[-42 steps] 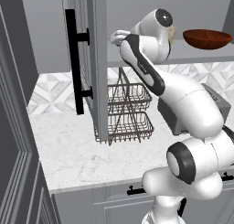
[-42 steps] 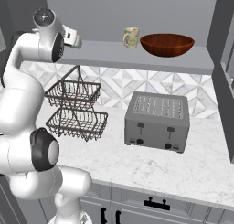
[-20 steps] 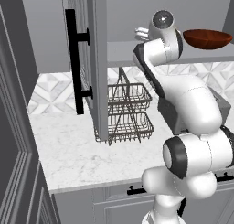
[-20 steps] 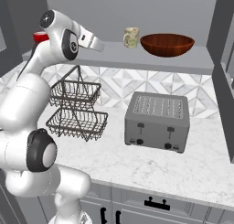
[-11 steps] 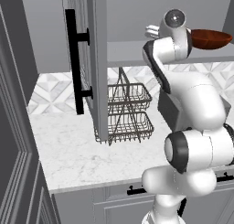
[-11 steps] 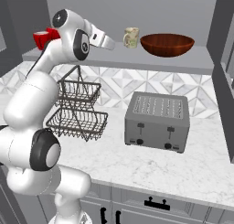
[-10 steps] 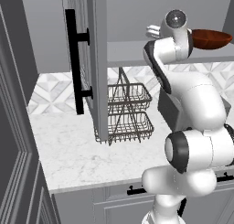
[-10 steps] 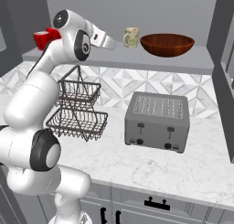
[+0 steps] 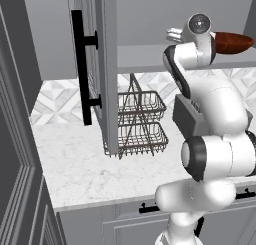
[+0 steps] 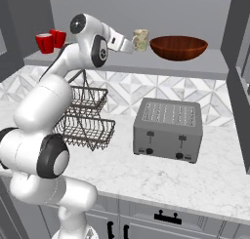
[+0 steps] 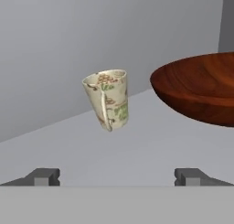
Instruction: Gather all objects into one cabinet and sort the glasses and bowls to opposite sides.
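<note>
On the grey shelf [image 10: 205,66] of the open cabinet [image 9: 107,69] the gripper [image 11: 117,176] is lined up on the cream patterned cup [image 11: 108,99], jaws spread wide with nothing between them, tips short of the cup and not touching it. In the hand view the cup sits a bit left of centre and the dark bowl [image 10: 178,47] fills the right side, just beside the cup but apart from it. From the right base view: cup and bowl stand near each other toward the right half of the shelf, two red cups [image 10: 50,40] at the far left end, well apart from them. Toaster [image 10: 168,129] and wire basket rack [image 10: 84,117] sit on the counter below, not involved.

Step in hand, as I read it: approach to grasp the cream cup, so it can join the red ones on the left and leave the bowl alone on the right. Everything looks already inside one cabinet, so only the sorting remains.

Next move calls for: nudge the hand toward the cup to centre it, push forward until the fingers straddle its body, then close. Watch the bowl rim on the right side, clearance looks tight, and the tapered cup may tip if clipped off-centre
</note>
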